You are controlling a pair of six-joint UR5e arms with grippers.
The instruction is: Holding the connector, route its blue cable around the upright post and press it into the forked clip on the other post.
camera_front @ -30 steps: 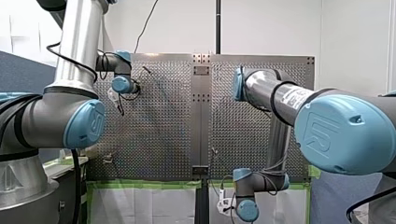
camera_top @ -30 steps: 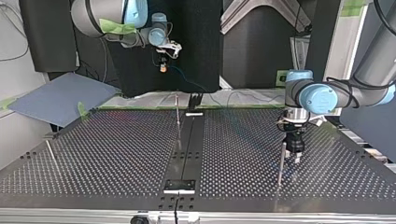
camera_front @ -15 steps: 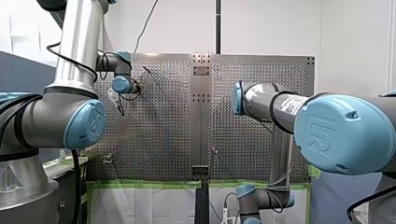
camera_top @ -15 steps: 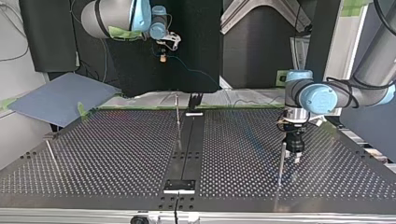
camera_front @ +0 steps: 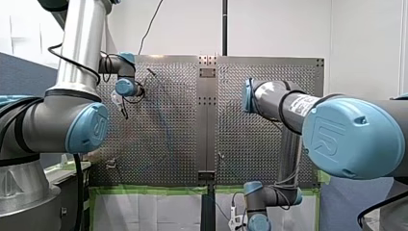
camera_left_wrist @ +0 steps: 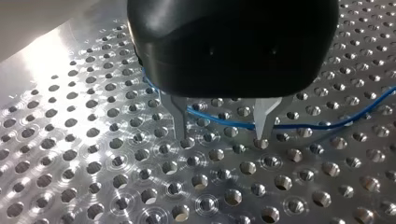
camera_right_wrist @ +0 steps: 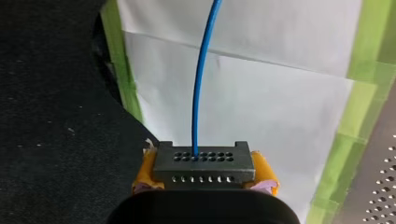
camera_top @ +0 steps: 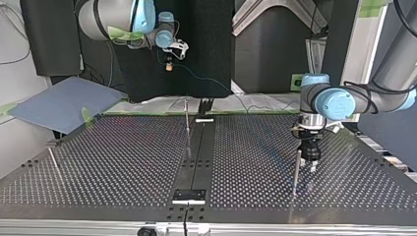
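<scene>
Right gripper is clamped on the black connector, held beyond the edge of the perforated surface, presumably so the blue cable hangs free for routing. Left gripper is spread, tips set down beside the cable, likely guiding it.

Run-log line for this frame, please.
right gripper: shut on connector, beyond table edge | blue cable: trailing from connector | left gripper: open, tips at table

Perforated metal tabletop, black strip down its middle; one upright post beside the strip, second post toward a side edge.
</scene>
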